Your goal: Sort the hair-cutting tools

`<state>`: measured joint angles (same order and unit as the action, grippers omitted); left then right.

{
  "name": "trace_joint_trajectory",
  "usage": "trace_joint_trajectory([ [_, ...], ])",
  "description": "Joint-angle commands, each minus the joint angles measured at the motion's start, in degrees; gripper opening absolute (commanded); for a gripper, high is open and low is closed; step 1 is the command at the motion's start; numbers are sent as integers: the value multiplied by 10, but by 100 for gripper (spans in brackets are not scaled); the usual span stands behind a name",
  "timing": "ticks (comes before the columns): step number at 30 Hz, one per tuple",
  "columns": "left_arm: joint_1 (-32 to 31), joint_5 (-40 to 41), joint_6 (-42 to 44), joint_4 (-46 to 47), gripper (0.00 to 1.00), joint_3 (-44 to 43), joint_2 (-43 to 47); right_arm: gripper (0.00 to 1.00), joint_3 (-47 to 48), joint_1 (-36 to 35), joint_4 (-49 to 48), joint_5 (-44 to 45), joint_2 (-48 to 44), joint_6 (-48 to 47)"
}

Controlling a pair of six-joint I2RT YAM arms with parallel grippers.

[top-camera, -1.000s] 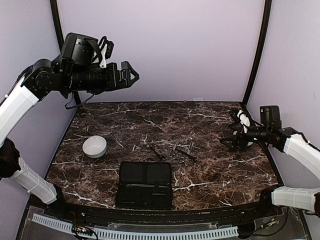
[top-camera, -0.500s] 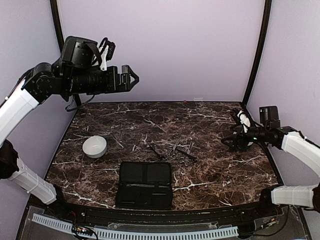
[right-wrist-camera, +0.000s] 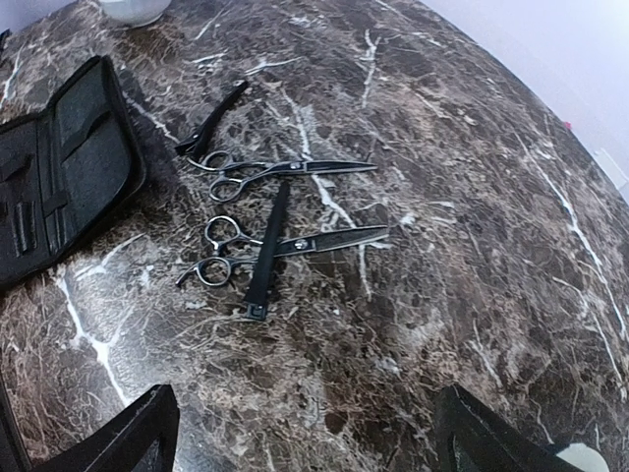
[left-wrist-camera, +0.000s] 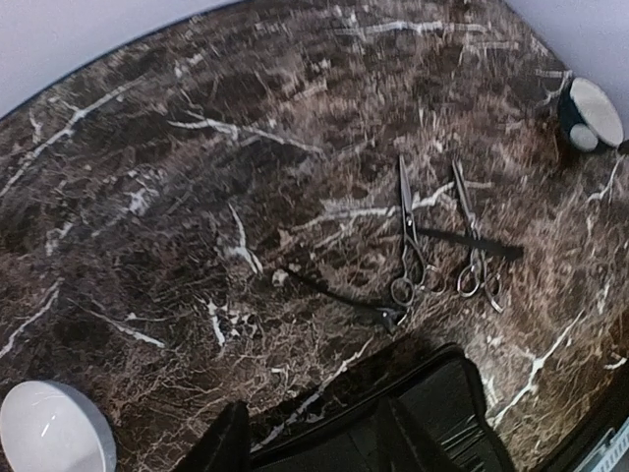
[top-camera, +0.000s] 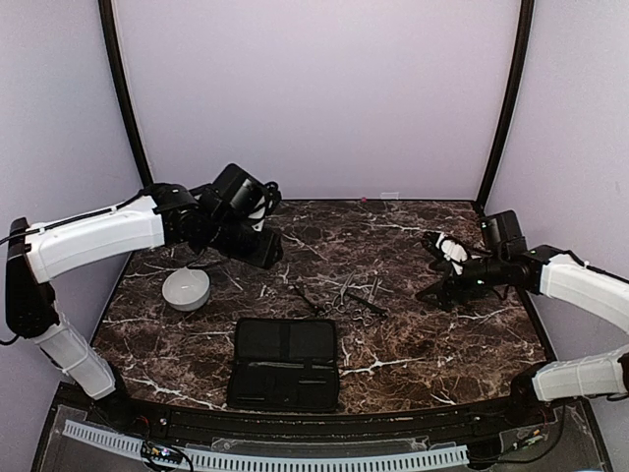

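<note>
On the marble tabletop (top-camera: 432, 344) nothing is sorted yet: scissors (right-wrist-camera: 285, 169) and clips (right-wrist-camera: 267, 258) are left loose at centre, behind the opened case (top-camera: 286, 362). The left gripper (left-wrist-camera: 310, 433) is held half-parted and the right gripper (right-wrist-camera: 310, 423) wide, both empty.

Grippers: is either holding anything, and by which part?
Nothing is held. The left gripper and right gripper both hover with jaws apart and empty; the scissors lie on the table.

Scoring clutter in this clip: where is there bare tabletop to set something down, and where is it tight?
Bare table: the far strip behind the scissors; the near right, beside the black case; the gap between white bowl and case. Crowded: the centre just beyond the case, where two scissors and two dark clips lie together, one clip across a pair.
</note>
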<state>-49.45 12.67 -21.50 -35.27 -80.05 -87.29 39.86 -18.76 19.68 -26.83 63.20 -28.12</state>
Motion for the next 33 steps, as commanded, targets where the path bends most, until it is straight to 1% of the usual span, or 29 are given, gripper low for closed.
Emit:
trace_joint_trajectory([
  [1, 8, -104, 28, 26, 63, 32, -1, 91, 20, -40, 4, 30, 20, -24],
  [2, 8, -103, 37, 56, 91, 52, 10, 90, 20, -47, 2, 27, 28, -23],
  [3, 8, -90, 42, 75, 98, 62, 20, 90, 22, -56, 1, 27, 35, -23],
  [4, 8, -69, 41, 77, 99, 62, 27, 91, 26, -64, 3, 29, 43, -24],
  [5, 8, -43, 36, 61, 99, 57, 33, 90, 35, -78, 7, 31, 56, -24],
  [6, 9, -17, 12, 32, 99, 49, 37, 90, 44, -88, 13, 33, 67, -22],
  [7, 9, -5, 4, 14, 99, 44, 38, 90, 56, -97, 19, 34, 76, -19],
  [9, 9, -11, 21, 7, 99, 46, 40, 90, 79, -113, 30, 46, 98, -17],
  [12, 8, -24, 37, 63, 99, 111, 61, 86, 118, -132, 40, 75, 137, -12],
  [15, 8, 42, 28, 101, 99, 156, 75, 75, 153, -139, 48, 74, 183, -4],
  [18, 9, 72, 40, 124, 99, 154, 80, 64, 183, -151, 70, 73, 228, 6],
  [20, 8, 124, 34, 133, 99, 143, 88, 60, 189, -154, 75, 64, 243, 17],
  [23, 9, 238, -28, 144, 99, 159, 102, 57, 176, -161, 69, 60, 248, 21],
  [24, 9, 262, -59, 146, 99, 170, 103, 57, 172, -164, 67, 62, 248, 20],
  [25, 11, 265, -65, 153, 99, 180, 101, 57, 169, -167, 66, 65, 250, 19],
  [26, 12, 254, -51, 167, 99, 186, 96, 56, 167, -169, 64, 66, 253, 18],
  [29, 12, 209, -38, 153, 99, 169, 69, 53, 169, -172, 62, 68, 267, 17],
  [31, 12, 151, 21, 163, 99, 159, 48, 50, 178, -175, 64, 66, 276, 20],
  [33, 12, 120, 25, 148, 99, 148, 31, 49, 187, -179, 66, 67, 296, 25],
])
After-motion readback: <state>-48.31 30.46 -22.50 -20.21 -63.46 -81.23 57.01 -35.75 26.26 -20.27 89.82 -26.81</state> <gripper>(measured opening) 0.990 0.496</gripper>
